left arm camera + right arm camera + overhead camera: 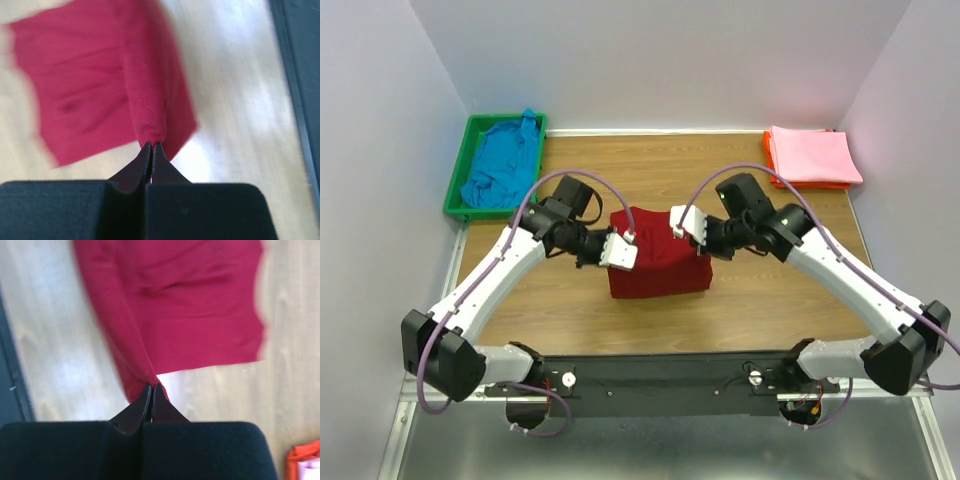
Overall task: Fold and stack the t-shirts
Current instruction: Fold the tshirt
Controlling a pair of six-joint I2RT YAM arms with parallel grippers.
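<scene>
The dark red t-shirt (658, 262) is folded to a block in the middle of the table, its near edge lifted. My left gripper (629, 237) is shut on the shirt's near left corner; in the left wrist view the red cloth (95, 85) hangs from the pinched tips (151, 145). My right gripper (676, 232) is shut on the near right corner, and the right wrist view shows the cloth (190, 310) drawn up to its tips (152, 386). The bright blue t-shirt (503, 165) lies crumpled at far left. A folded light pink t-shirt (812, 155) sits at far right.
The blue shirt lies in a green plastic bin (459, 170) at the table's far left corner. The pink shirt rests on a thin orange tray (772, 172) at the far right, its corner showing in the right wrist view (300, 460). White walls close in three sides.
</scene>
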